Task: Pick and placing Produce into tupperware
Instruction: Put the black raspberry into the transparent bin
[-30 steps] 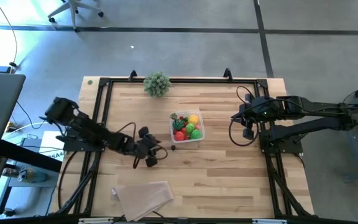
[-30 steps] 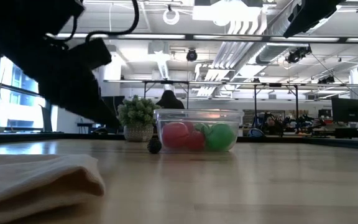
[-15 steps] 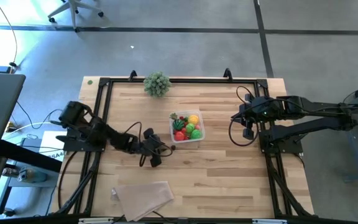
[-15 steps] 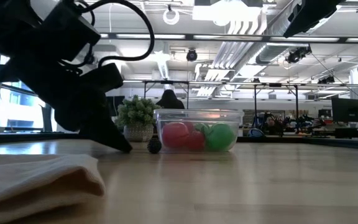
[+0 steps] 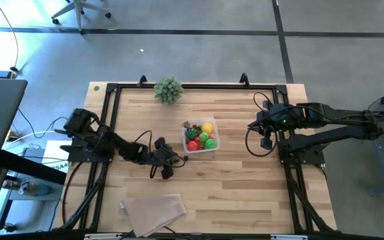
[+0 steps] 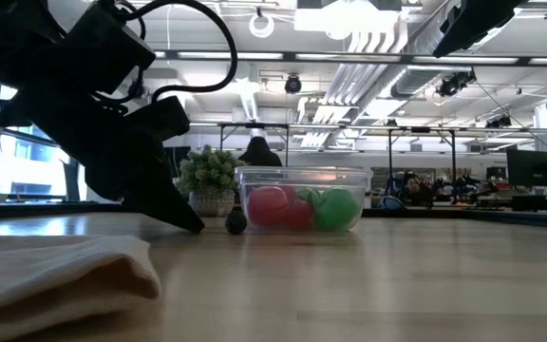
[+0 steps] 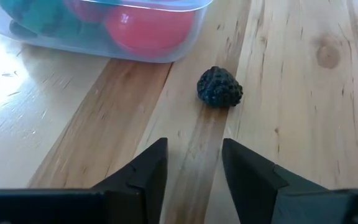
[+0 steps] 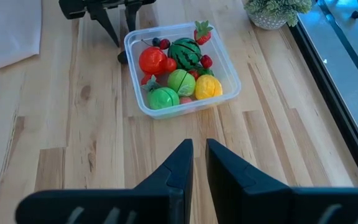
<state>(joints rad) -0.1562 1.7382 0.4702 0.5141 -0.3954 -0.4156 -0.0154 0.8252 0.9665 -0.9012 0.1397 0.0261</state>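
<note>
High view: left gripper (image 5: pixel 173 158) is low over the bench (image 5: pixel 245 193), just beside the tupperware (image 5: pixel 201 136), which sits near bench centre w/ most produce already inside. One small dark berry (image 5: pixel 186 159) lies on the wood, just outside the tub's near corner. Right gripper (image 5: pixel 265 141) waits well apart, near the right edge.

Low view: berry (image 6: pixel 235 222) rests on the bench, close to the tub wall (image 6: pixel 302 198); cloth (image 6: pixel 55 271) in front, plant (image 6: pixel 209 180) behind.

Left wrist view: jaws part open, nothing between them, aimed at the berry (image 7: pixel 219 87). It looks light, bumpy, prob. firm plastic; likely to roll, so take it across the middle. Tub wall is near on one side, open wood on the other sides.

Right wrist view: jaws nearly shut, empty. Tub rim (image 8: pixel 173 30) open on top, room inside is small.
</note>
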